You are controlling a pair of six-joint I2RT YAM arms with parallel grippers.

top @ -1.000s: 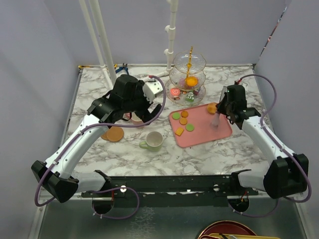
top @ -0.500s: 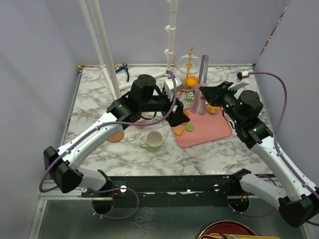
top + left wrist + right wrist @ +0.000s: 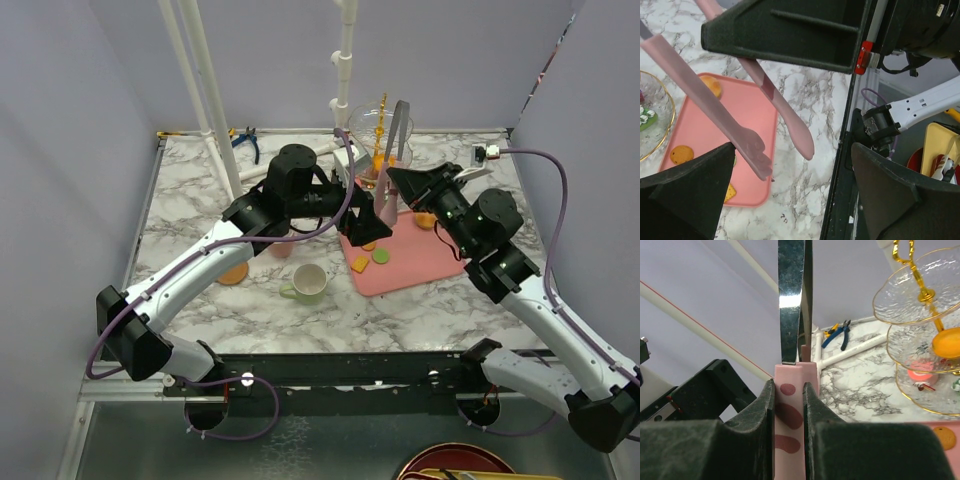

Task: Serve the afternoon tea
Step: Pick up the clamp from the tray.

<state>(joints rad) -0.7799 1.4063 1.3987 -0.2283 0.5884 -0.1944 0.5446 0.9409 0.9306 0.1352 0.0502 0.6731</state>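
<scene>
Swung inward toward the stand (image 3: 910, 297), my right gripper (image 3: 788, 390) clamps the tongs (image 3: 791, 315), left gripper (image 3: 361, 223) alongside gapes empty; macarons (image 3: 381, 256) still wait on the tray (image 3: 430, 266), tiers part-filled.

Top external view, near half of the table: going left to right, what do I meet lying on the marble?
brown coaster → pale-green mug → pink tray
</scene>
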